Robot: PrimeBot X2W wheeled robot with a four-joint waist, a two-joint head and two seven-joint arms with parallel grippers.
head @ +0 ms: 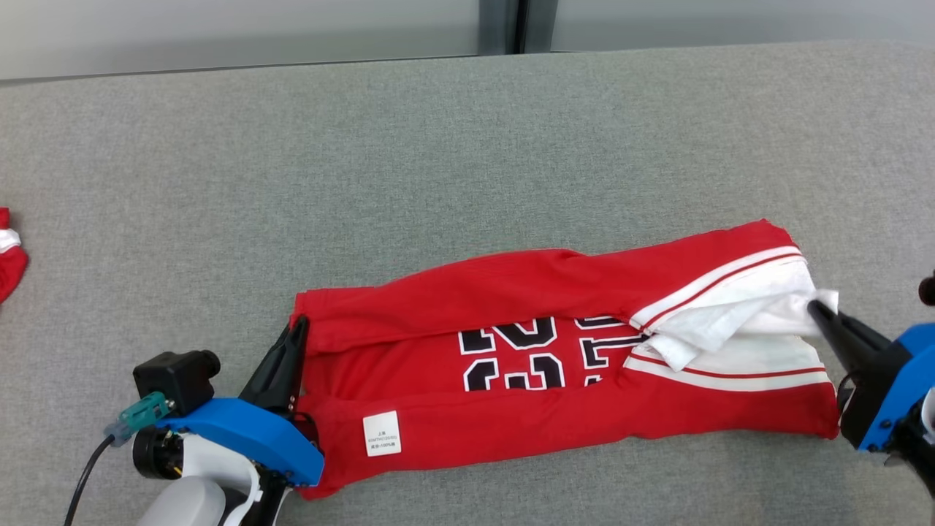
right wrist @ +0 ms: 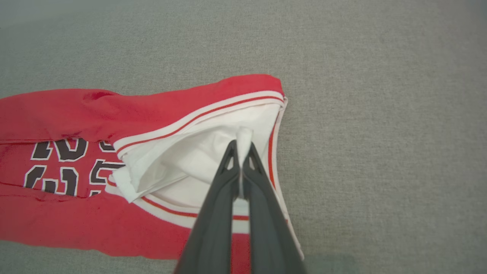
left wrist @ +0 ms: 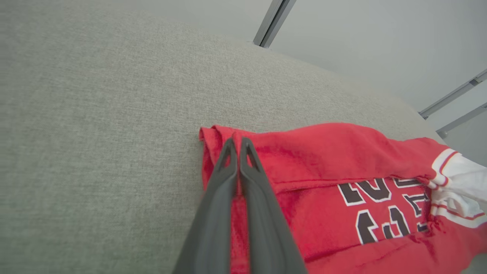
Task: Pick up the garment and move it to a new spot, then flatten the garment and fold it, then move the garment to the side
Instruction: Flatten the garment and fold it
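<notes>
Grey fabric surface (head: 438, 161), folded red garment (head: 511, 431), left fingers (head: 281, 369) and right fingers (head: 847, 332) tight on its ends.

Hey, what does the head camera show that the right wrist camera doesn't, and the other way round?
Head view: the left gripper shut on the jersey's left end, a white label on its near fold, another red cloth at the table's left edge.
Right wrist view: close up, a tuft of white lining pinched in the shut right gripper.
Both: the red jersey folded lengthwise, its black numbers, the right gripper at its white end, the grey table.
</notes>
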